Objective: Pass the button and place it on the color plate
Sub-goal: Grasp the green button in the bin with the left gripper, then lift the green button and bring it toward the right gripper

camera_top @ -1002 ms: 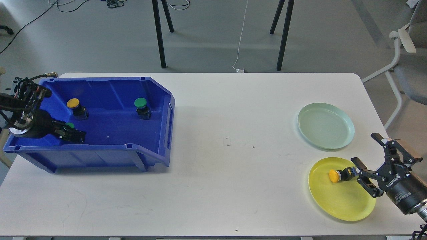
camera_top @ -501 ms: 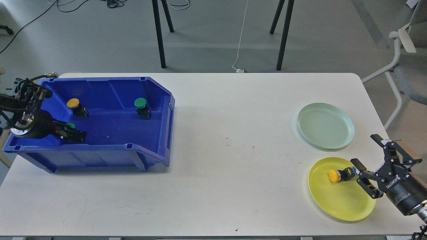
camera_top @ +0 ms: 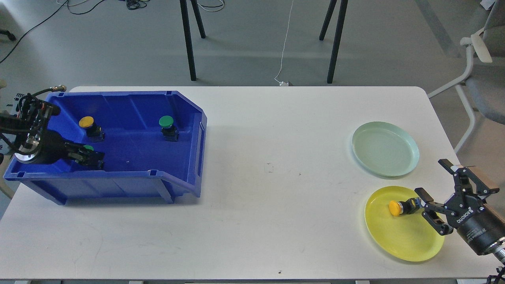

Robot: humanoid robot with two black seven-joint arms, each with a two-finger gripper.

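Inspected from the head view, with the blue bin (camera_top: 130, 165) taken as landmark. Bin seated at the left end of the white table (camera_top: 256, 221), open mouth facing right. Inside, toward the back left: a yellow-capped button (camera_top: 87, 124) standing upright on its black base. Inside, toward the back right: a green-capped button (camera_top: 167, 125), likewise upright, well apart from the first. Inside, at the front-left corner: left gripper (camera_top: 92, 157) reaching in over the left wall, fingers dark and closely set around a second green button (camera_top: 87, 148), only a sliver of green cap showing; cannot tell whether clamped on it or merely beside it. Far to the right of the bin, near the table's right edge: a pale green plate (camera_top: 406, 165), bare. Nearer than that, also far right of the bin: a yellow plate (camera_top: 402, 244) carrying a yellow button (camera_top: 397, 208) lying on its side, cap pointing toward the bin. Right gripper (camera_top: 436, 195) just beyond that button on the side away from the bin, fingers spread wide apart, one fingertip near the button's base, nothing held.
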